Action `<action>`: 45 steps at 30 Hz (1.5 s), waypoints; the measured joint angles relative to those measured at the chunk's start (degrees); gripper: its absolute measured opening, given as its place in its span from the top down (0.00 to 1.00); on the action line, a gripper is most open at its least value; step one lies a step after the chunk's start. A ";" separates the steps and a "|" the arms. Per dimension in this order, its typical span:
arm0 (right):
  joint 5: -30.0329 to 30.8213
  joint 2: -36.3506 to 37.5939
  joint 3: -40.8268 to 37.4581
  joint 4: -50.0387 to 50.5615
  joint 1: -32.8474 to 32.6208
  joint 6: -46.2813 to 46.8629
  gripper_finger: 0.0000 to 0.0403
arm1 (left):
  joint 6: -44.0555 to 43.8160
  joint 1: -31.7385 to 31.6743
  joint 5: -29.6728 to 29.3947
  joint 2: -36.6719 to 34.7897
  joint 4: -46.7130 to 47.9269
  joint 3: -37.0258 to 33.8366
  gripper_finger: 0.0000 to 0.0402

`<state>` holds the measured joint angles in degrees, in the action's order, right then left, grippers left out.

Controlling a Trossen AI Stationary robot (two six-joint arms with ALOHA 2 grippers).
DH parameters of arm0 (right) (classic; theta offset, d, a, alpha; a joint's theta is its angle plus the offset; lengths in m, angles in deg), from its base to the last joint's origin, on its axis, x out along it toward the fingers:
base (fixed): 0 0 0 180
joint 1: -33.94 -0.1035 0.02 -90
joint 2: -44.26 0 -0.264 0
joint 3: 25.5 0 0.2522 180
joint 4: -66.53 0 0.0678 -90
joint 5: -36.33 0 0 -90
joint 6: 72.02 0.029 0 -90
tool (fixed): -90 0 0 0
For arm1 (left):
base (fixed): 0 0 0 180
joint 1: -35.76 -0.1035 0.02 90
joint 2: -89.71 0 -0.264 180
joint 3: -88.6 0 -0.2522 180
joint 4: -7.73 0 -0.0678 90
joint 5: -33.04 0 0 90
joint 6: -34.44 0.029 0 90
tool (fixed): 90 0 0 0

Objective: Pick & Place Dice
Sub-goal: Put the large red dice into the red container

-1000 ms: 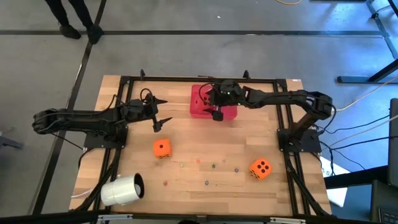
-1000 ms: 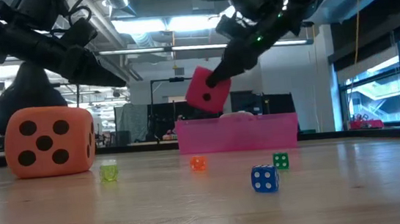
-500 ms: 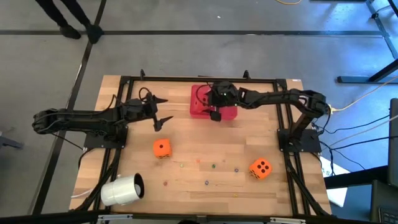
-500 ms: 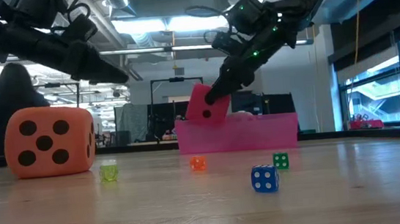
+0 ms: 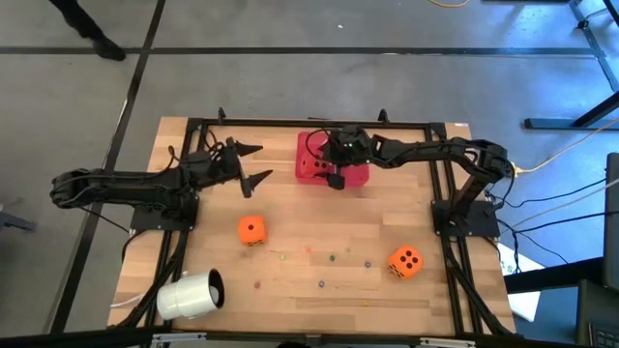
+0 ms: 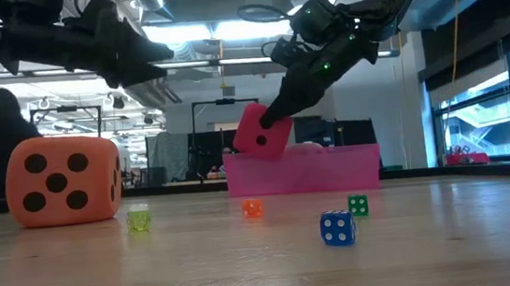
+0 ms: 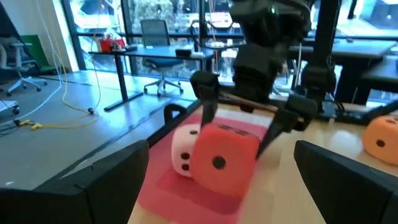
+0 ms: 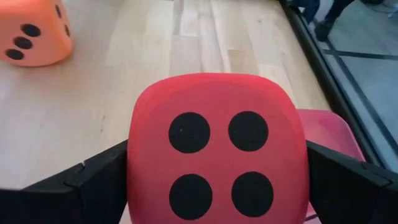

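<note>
My right gripper [image 5: 323,162] is shut on the red die [image 6: 261,129], which hangs tilted over the left end of the flat red tray [image 6: 333,168] at the table's far middle. A pale pink die [image 7: 185,152] lies in the tray beside it. Two orange dice sit on the wood, one at the centre left [image 5: 251,230] and one at the near right [image 5: 405,260]. My left gripper [image 5: 263,160] hovers open and level to the left of the tray, pointing at it, with nothing between its fingers. My right gripper pinches the red die by two opposite sides [image 8: 134,168] between its two fingers, the four-pip face toward the wrist. The fingers slant down from the table's right. The die is tilted, its lower corner sunk behind the tray's wall; whether it touches the tray floor I cannot tell.
A white cup [image 5: 191,295] lies on its side at the near left corner. Several tiny coloured dice are strewn along the near middle, among them a blue one [image 6: 336,228] and a green one [image 6: 358,205]. A black frame [image 5: 309,124] rims the table.
My right gripper has gone down a little with the red die, which was above the tray's wall and now dips behind it, still tilted. My left gripper has risen slightly and tipped up from slanting downward to level, rolling as it went, and stays open.
</note>
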<state>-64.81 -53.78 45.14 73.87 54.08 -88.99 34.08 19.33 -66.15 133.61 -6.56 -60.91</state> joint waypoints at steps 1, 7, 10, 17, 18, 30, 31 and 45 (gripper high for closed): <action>-0.67 0.00 0.00 0.02 0.02 0.09 0.01 | 0.06 0.00 -0.60 0.02 -0.47 0.00 0.01; -0.69 0.00 0.00 0.04 0.02 0.08 0.01 | -0.31 -0.02 -6.93 0.08 0.02 0.02 0.01; -0.41 -0.09 0.00 0.09 0.00 0.05 0.01 | -1.95 -0.21 -8.60 0.82 -0.34 0.02 0.01; -0.42 -0.22 0.00 -0.27 0.02 -0.13 0.01 | -1.79 -1.24 -2.82 6.23 -7.01 0.02 0.01; -0.41 -0.22 0.00 -0.35 0.02 -0.14 0.01 | -1.12 -1.11 -2.50 7.55 -9.81 0.01 0.02; -0.26 -0.26 0.00 0.61 0.07 1.35 0.01 | 8.69 -1.27 2.95 27.59 -7.11 14.91 0.41; -0.24 -0.26 0.00 0.62 0.07 1.53 0.01 | 9.65 -1.42 2.93 29.24 -5.11 16.92 0.47; -0.27 -0.27 0.00 -0.04 0.07 1.32 0.01 | 11.11 -3.36 11.15 44.60 -3.47 27.82 0.99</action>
<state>-65.08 -54.04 45.14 73.83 54.14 -87.68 45.19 15.97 -55.00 178.21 -10.03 -33.09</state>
